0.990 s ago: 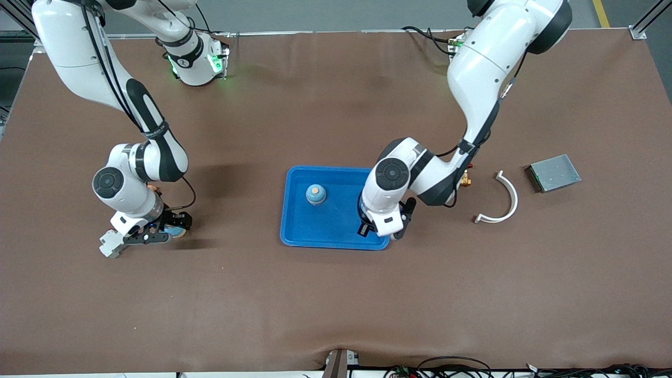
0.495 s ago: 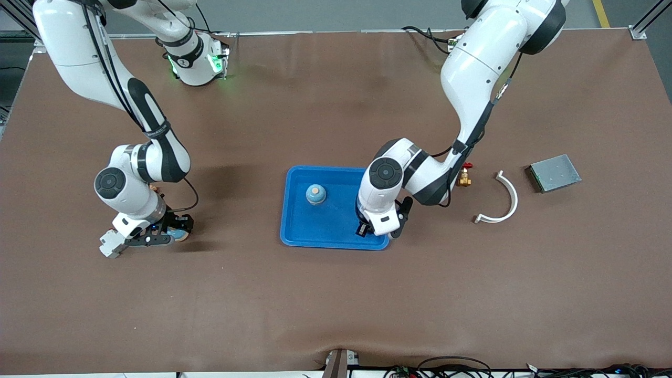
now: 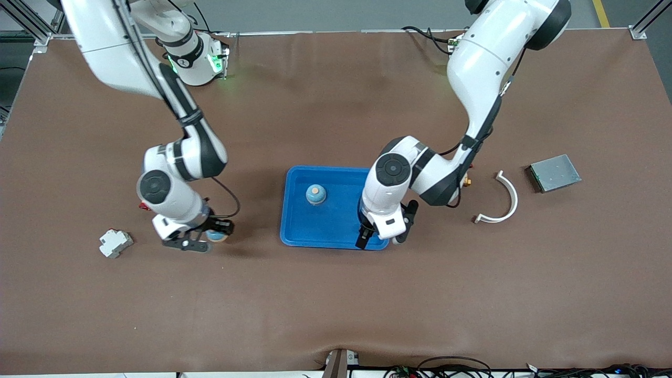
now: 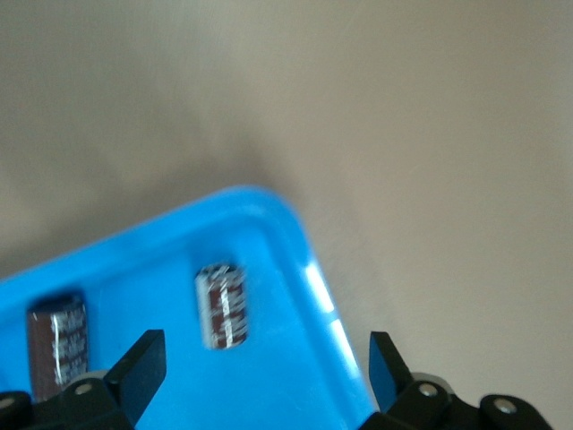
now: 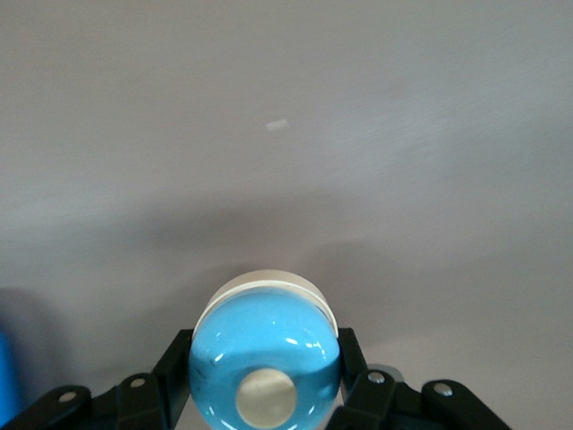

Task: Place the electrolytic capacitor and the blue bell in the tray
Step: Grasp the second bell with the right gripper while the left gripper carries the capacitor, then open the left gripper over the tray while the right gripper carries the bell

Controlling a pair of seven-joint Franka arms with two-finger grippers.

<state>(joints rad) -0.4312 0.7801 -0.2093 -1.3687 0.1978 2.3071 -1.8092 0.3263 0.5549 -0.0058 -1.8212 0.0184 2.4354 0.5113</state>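
Presently, risks first: glossy sky-blue domed bell with a white base (image 5: 265, 354), clamped between the fingers of the right gripper (image 3: 202, 240), liable to slip or roll out on transit, given the smooth rounded shell; also liable to clip the raised rim of the shallow bright-blue rectangular plastic tray (image 3: 299, 241) if carried too low, or to land on the small blue-and-orange domed item (image 3: 315, 193) already standing in the tray's part farther from the front camera. Possible crowding of the two arms over the tray, since the left gripper (image 3: 379, 240) hangs over the tray corner at the left arm's end, nearer the front camera. Right gripper: over bare brown surface (image 3: 336, 304) toward the right arm's end, well apart from the tray, closed onto the bell's sides. Left gripper: fingers spread wide, holding nothing; below it, in the left wrist view, a dark cylindrical electrolytic capacitor with printed sleeve (image 4: 223, 305) lying on its side on the tray floor near the rounded corner, a second similar capacitor (image 4: 57, 345) lying beside it. Judged stage: capacitor placed, bell not yet delivered. Elsewhere on the surface: white plastic clip block (image 3: 115, 243), white curved strip (image 3: 505, 199), grey flat metal box (image 3: 554, 172).
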